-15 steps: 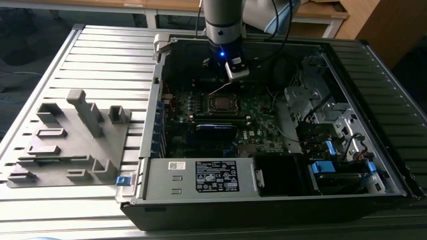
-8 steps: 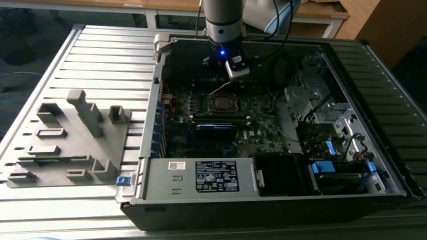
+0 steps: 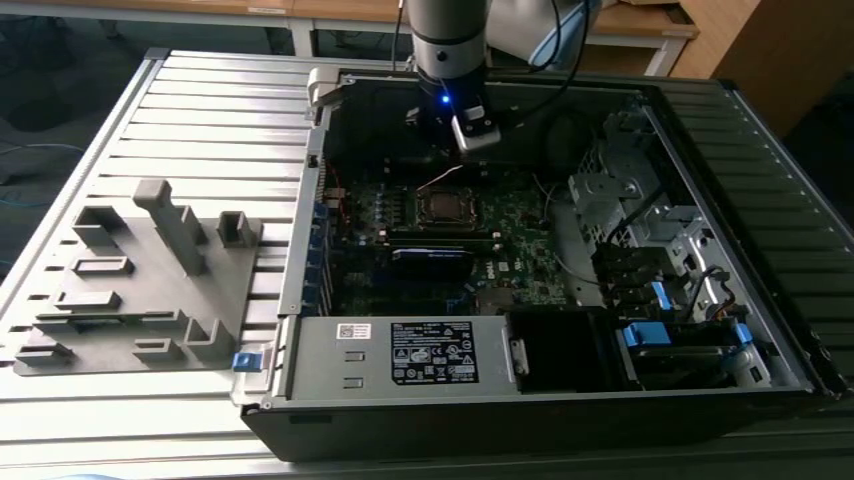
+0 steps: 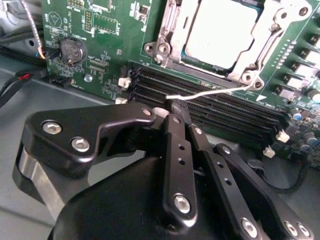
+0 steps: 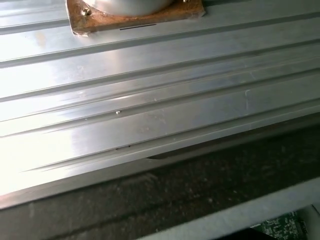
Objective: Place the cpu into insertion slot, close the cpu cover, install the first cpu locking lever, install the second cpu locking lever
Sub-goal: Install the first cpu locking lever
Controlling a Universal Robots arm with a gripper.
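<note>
In the second wrist view the cpu (image 4: 220,32) lies flat in its socket on the green motherboard (image 4: 100,30), and the cpu cover (image 4: 256,52) looks to be folded down around it, the dull metal top showing through the square opening. A thin pale wire locking lever (image 4: 210,92) runs from the socket's corner out across the black memory slots (image 4: 225,107), and its free end meets the tip of the gripper (image 4: 176,106). The two black fingers (image 4: 175,135) are pressed together; whether the wire is pinched between them or only touched I cannot tell.

In the exterior view the arm hangs inside the open computer case (image 3: 561,400), just beyond the socket (image 3: 442,206).

As I judge it, the lever is not in hand. It should be light but springy steel, smooth and narrow, so it is likely to slide off flat pads and to push back as it is loaded. The best hold is close to the free end, where leverage is greatest (near the pivot it would barely move). The cover is thin sheet and would bend if forced, and the chip under it should not take sideways load
</note>
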